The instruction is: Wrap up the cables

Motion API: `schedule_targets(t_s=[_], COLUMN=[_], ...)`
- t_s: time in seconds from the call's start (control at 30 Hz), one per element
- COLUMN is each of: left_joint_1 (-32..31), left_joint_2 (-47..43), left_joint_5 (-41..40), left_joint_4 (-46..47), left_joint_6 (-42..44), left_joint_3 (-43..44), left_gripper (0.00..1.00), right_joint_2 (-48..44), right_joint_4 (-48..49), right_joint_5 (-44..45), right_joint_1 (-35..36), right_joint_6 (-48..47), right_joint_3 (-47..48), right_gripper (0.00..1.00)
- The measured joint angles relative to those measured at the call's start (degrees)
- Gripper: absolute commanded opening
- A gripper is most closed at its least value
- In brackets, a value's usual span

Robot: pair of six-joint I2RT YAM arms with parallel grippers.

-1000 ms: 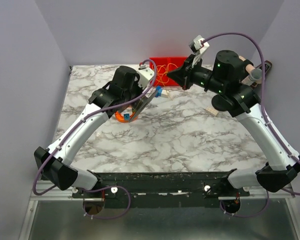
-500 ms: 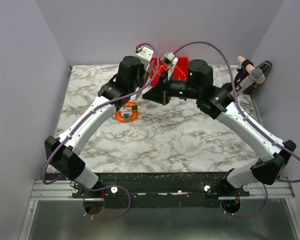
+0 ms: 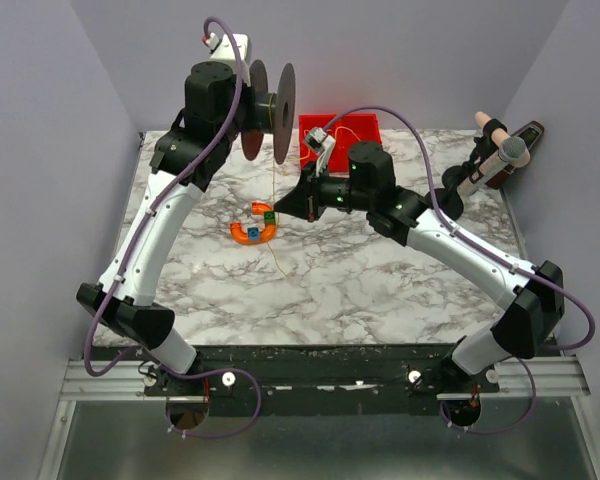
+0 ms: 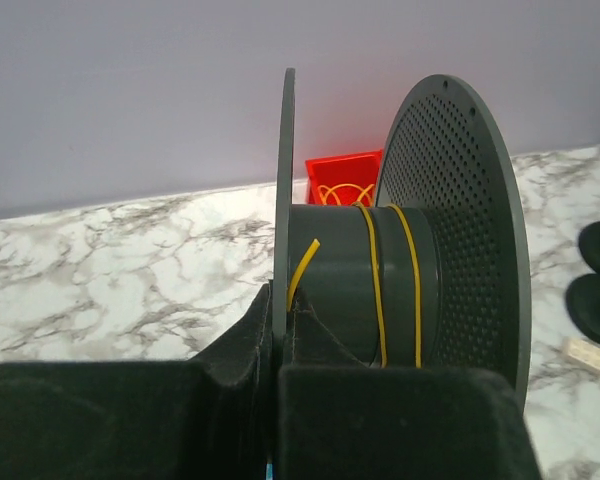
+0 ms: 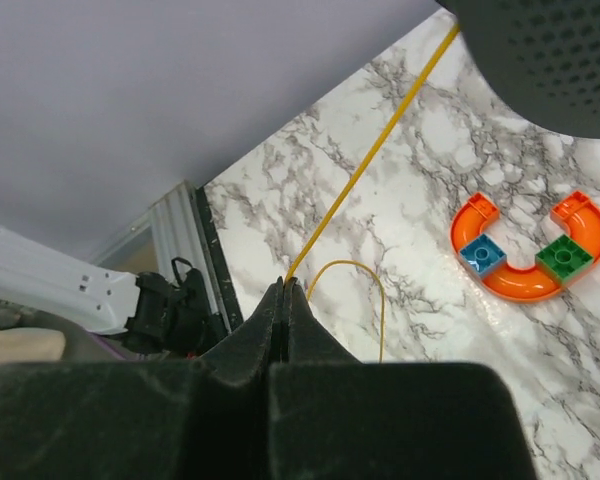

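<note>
My left gripper [image 3: 252, 104] is raised high at the back left, shut on the thin left flange of a dark grey spool [image 3: 283, 98]. In the left wrist view the jaws [image 4: 280, 300] pinch that flange, and a thin yellow cable [image 4: 377, 280] makes two turns round the hub [image 4: 345, 270]. The cable [image 3: 274, 190] hangs from the spool towards the table. My right gripper [image 3: 284, 206] is shut on it; in the right wrist view [image 5: 285, 284] the cable [image 5: 370, 160] runs taut up to the spool [image 5: 550, 50], and a slack loop [image 5: 355, 267] lies beside the fingertips.
A red bin [image 3: 363, 127] with more yellow cable stands at the back centre, also in the left wrist view [image 4: 340, 165]. An orange curved track with blue and green bricks [image 3: 250, 233] lies under the cable. A pink-handled tool and a dark object [image 3: 500, 150] lean at the back right.
The left arm has lifted the spool higher at the back left. The right arm has swung left and lower, and the cable now hangs between spool and right gripper.
</note>
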Motion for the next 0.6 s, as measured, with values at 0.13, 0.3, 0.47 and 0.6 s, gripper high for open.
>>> schedule_targets(t_s=[0.13, 0.3, 0.47, 0.6], left_joint_1=[0.0, 0.0, 0.0, 0.0], left_joint_2=[0.0, -0.7, -3.2, -3.8], left_joint_5=[3.8, 7.6, 12.0, 13.9], left_joint_4=[-4.8, -9.0, -12.6, -13.8], left_joint_6=[-3.4, -6.1, -8.7, -9.5], left_joint_3=[5.6, 11.6, 11.8, 12.8], left_gripper=[0.0, 0.0, 0.0, 0.0], right_joint_2=[0.0, 0.0, 0.0, -0.1], right_joint_4=[2.2, 7.0, 13.9, 18.0], right_joint_5=[2.8, 4.9, 5.4, 5.2], right_joint_1=[0.5, 0.8, 1.0, 1.2], right_joint_6=[-2.9, -8.0, -10.8, -11.9], right_joint_3=[-2.1, -3.3, -7.7, -12.5], right_gripper=[0.01, 0.01, 0.17, 0.34])
